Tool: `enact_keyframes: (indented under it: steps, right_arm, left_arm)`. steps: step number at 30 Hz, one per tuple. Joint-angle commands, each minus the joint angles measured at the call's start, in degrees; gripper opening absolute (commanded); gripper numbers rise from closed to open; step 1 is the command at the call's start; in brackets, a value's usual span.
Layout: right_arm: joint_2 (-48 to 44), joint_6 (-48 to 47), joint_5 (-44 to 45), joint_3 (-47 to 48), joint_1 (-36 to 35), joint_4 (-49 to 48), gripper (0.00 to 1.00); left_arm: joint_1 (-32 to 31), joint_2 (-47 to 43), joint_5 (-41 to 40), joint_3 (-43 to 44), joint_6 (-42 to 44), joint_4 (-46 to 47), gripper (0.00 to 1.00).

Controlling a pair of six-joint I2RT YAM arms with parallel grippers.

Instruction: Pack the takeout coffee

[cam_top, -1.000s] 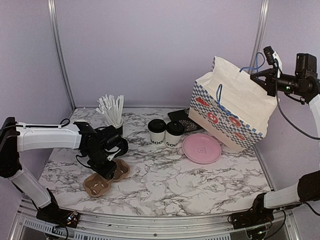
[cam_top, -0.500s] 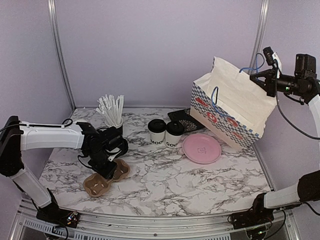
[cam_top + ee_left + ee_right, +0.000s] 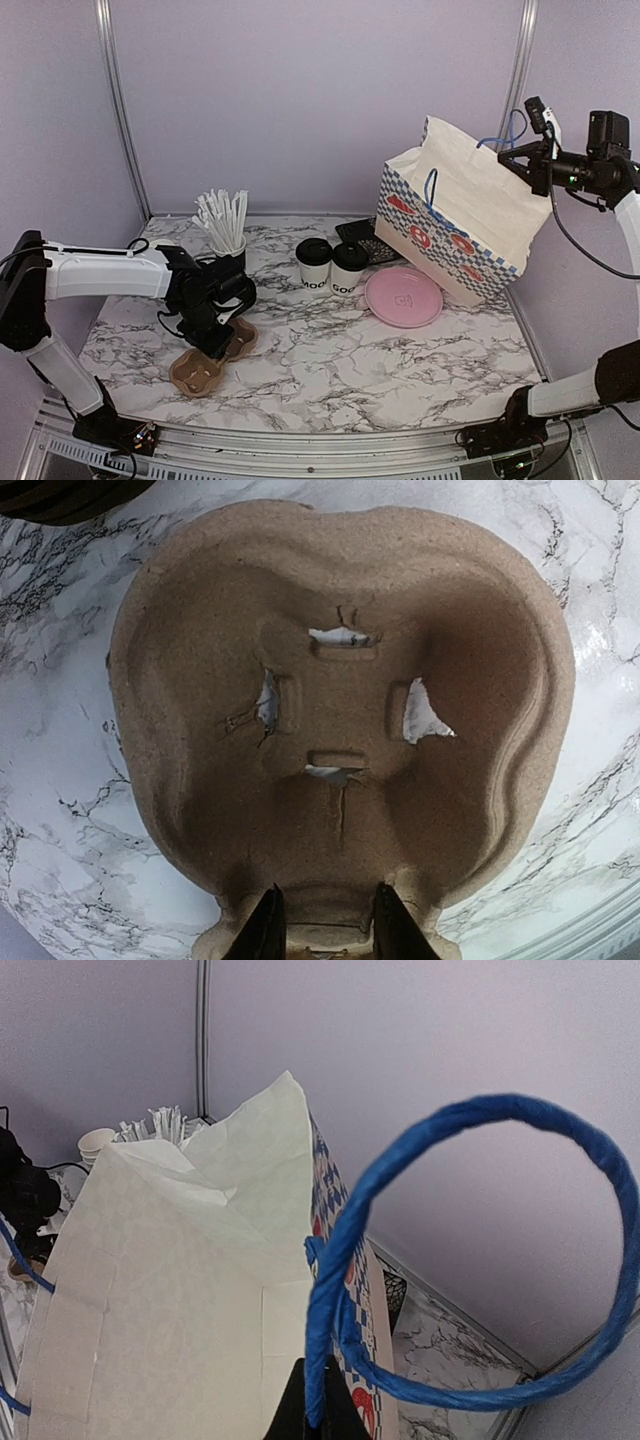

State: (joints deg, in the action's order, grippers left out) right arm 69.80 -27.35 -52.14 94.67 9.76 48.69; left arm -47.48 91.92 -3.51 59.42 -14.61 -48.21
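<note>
Left coffee cup and right coffee cup: both upright with black lids on, side by side and touching, on the marble table at centre-far. They sit between the black cup of straws to the left and the pink plate to the right. Neither cup is held. Brown pulp carrier lies flat at near-left, well apart from the cups, both wells unfilled. Left gripper is down over the carrier. In the wrist view its fingertips stand narrow, one on each side of the raised ridge between the two wells of the carrier; I cannot tell whether they actually pinch the ridge. Right gripper is raised at far-right, fingers closed on the blue handle of the paper bag. The cord passes between the fingertips of the right gripper. The bag leans right with its mouth open upwards towards the right gripper and its lower edge down near the plate. The second blue handle hangs loose on the side facing the camera.
</note>
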Motion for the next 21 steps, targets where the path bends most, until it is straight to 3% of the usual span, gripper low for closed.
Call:
enact_keyframes:
  steps: [1, 6, 11, 21]
  right_arm:
    - [-1.4, 0.9, -2.2, -0.4, -0.5, -1.3, 0.00]
    - [-1.3, -1.9, -3.0, -0.4, -4.1, 2.0, 0.00]
    - [-0.6, -7.6, 2.0, -0.7, -17.9, 7.6, 0.00]
    - [6.3, -14.4, 5.2, 2.7, -36.7, 17.5, 0.00]
  left_arm:
    - [-0.3, -1.2, 0.2, 1.5, -0.7, -2.9, 0.25]
    - [-0.3, -6.6, 2.2, 6.7, -0.9, -6.4, 0.25]
    - [-0.3, -11.9, 5.2, 16.0, -0.9, -9.7, 0.25]
    - [-0.3, -14.9, 1.5, 46.2, 1.2, -16.2, 0.24]
